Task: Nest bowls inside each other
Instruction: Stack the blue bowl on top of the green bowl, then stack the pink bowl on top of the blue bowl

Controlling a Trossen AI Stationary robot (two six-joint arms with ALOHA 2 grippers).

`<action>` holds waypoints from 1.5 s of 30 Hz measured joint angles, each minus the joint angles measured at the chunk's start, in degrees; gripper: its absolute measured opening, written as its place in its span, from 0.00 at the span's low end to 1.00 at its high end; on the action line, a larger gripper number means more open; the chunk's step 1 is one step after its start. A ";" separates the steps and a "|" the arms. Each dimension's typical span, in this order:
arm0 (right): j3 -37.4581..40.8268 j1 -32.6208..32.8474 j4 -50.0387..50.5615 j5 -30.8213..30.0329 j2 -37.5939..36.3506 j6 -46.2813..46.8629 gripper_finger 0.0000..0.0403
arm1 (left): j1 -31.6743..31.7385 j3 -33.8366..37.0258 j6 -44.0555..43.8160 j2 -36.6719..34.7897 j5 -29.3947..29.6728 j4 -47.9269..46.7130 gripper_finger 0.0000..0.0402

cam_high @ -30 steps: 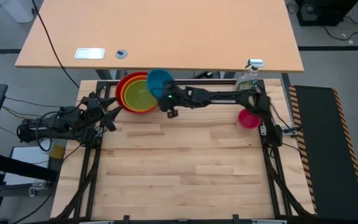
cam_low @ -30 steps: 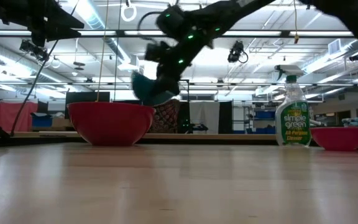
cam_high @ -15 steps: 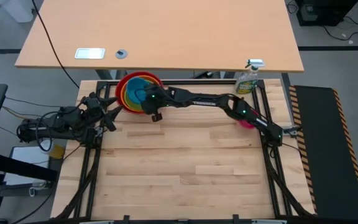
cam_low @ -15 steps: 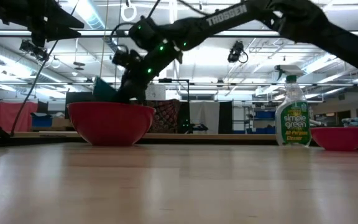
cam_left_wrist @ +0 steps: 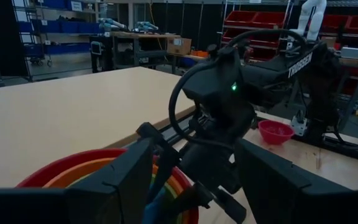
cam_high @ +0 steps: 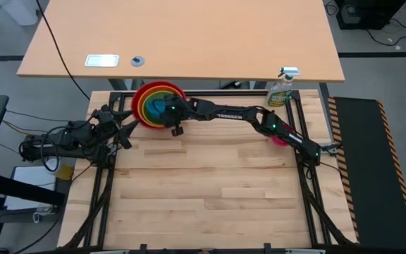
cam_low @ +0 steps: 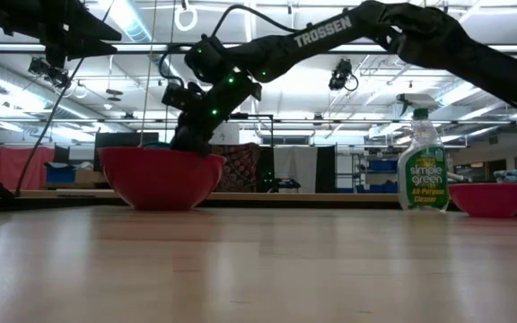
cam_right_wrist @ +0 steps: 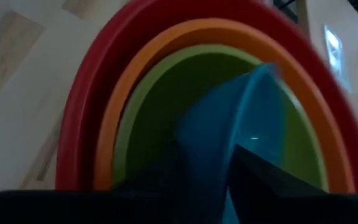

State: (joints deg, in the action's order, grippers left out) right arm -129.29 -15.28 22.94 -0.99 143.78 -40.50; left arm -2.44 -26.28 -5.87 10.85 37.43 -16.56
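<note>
The red bowl (cam_high: 138,106) stands at the table's far edge, left of the middle. The orange bowl (cam_right_wrist: 114,143) and the green bowl (cam_right_wrist: 160,112) are nested in it. The blue bowl (cam_right_wrist: 241,118) lies tilted inside the green one. My right gripper (cam_high: 166,111) reaches slanting down into the stack, its fingers on either side of the blue bowl's wall. The magenta bowl (cam_low: 492,199) sits alone at the far right, partly under the right arm. My left gripper (cam_high: 127,129) waits open at the table's left edge, just beside the red bowl. My right gripper has one finger (cam_right_wrist: 160,180) outside and one finger (cam_right_wrist: 263,177) inside the blue bowl's near wall (cam_right_wrist: 219,155), coming slanting down from the table's right. The fingers stand apart; whether they touch the wall I cannot tell. The bowl rests in the green bowl.
A spray bottle (cam_low: 422,161) stands at the far right edge, next to the magenta bowl. A larger tan table (cam_high: 182,35) lies beyond the far edge. The wooden table top (cam_high: 210,190) stretches toward the near edge.
My right gripper has carried the blue bowl toward the table's left and down. The bowl hung above and right of the stack; now it lies sunk inside the green bowl, its rim barely above the red bowl's rim.
</note>
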 joint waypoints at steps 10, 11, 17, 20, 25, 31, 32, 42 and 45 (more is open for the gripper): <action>-5.31 0.64 7.49 -1.34 -1.97 1.59 0.38 | 0.00 0.00 -0.01 0.02 -0.01 -0.05 0.57; -5.31 0.81 9.20 -0.76 -2.46 2.51 0.39 | -0.03 0.00 -0.05 0.02 -0.03 -0.12 0.57; -5.74 2.35 19.84 -0.48 -7.39 6.62 0.38 | -0.04 0.02 -0.87 0.02 -0.22 -1.19 0.57; -5.96 2.86 23.19 -4.20 -8.07 8.47 0.38 | -0.04 0.02 -1.19 0.02 -0.22 -1.11 0.57; -5.57 3.41 36.10 -5.58 -8.51 14.31 0.37 | -0.04 0.02 -3.20 0.02 -0.22 -1.94 0.57; -1.50 4.79 42.52 -14.28 -8.54 20.69 0.37 | -0.04 0.02 -2.54 0.02 -0.22 -1.75 0.57; -0.56 5.04 43.60 -16.09 -8.63 22.29 0.37 | -0.04 0.02 -2.54 0.02 -0.22 -1.75 0.57; 23.89 5.89 57.37 -18.88 -20.36 41.37 0.37 | -0.04 0.02 -2.54 0.00 -0.22 -1.77 0.57; 33.88 5.39 57.11 -17.56 -26.12 46.87 0.38 | -0.04 0.02 -2.54 0.01 -0.20 -1.77 0.57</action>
State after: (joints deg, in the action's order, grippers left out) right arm -95.41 -9.89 80.05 -18.55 117.66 6.38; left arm -2.48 -26.26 -8.40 10.86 37.23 -18.33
